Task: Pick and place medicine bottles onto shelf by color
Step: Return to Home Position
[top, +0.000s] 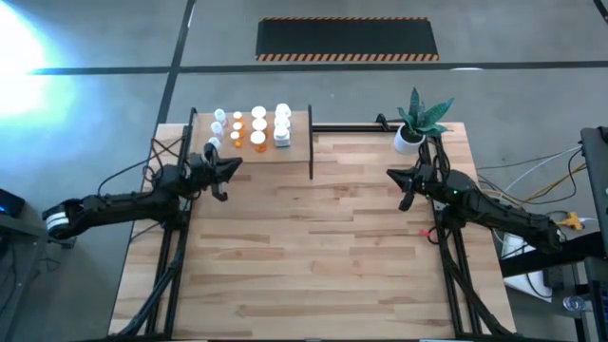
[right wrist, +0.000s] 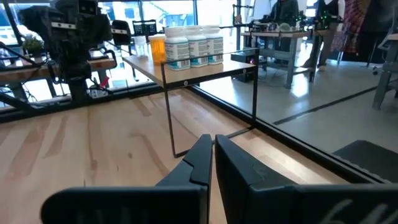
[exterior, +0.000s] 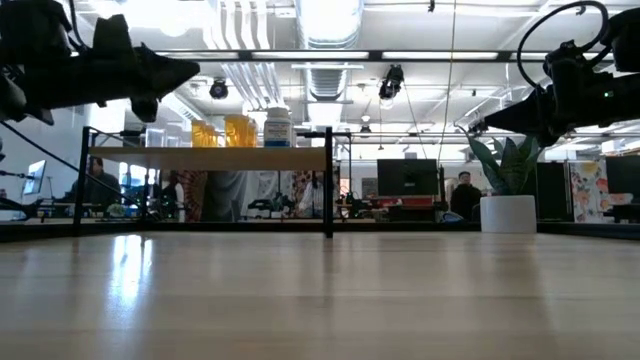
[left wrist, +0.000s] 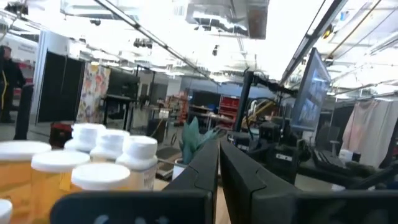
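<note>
— Bottles first: where are the tiny round medicine bottles [top: 252, 128] with white caps?
— All standing close together on the light wooden shelf [top: 296, 152] with black metal posts. It sits at the edge of the big planked wooden table [top: 323, 237], on the left arm's side. White ones are at the end by the dark divider, orange ones in the middle. The ones at the other end may be clear, but they are too small to be sure.
— And the left gripper [top: 237, 163]?
— It hangs in the air just in front of the shelf, touching nothing. Its two dark fingers are pressed together with nothing between them.
— The right gripper [top: 389, 174]?
— Fingers together too, empty, up above the table, well apart from the shelf. Near it, at the table's edge, stands a white pot [top: 408, 141] with a green plant [top: 425, 112].
</note>
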{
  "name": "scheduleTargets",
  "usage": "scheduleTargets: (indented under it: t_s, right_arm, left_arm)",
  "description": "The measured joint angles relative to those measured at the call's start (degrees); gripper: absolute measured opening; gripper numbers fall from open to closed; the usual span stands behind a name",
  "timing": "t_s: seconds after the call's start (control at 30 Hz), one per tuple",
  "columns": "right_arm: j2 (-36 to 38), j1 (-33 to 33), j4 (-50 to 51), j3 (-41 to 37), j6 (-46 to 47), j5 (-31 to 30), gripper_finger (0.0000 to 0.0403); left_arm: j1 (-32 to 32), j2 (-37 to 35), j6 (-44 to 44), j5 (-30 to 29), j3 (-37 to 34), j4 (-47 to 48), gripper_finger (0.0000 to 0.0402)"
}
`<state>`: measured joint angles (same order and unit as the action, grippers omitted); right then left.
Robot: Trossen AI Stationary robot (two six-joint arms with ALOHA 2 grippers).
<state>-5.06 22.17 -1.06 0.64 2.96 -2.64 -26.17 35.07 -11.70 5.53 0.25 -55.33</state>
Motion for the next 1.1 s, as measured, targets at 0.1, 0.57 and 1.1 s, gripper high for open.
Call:
scheduleTargets:
  t_s: [0.1,0.57,1.1]
  right_arm:
    - [0.00,0.00,0.00,0.00,0.00,0.00,0.0013]
    - [0.00,0.00,-0.02,0.00,-0.04,-0.02,0.0013]
    - [0.00,0.00,-0.07,0.00,-0.07,-0.11,0.0013]
  left_arm:
    - [-0.03,-2.54,1.04,-0.01,0.00,3.08,0.0000]
    - [-0.04,-16.14,1.52,0.14,0.00,18.26,0.0000]
    - [-0.02,-14.18,1.60,0.18,-0.02,18.36,0.0000]
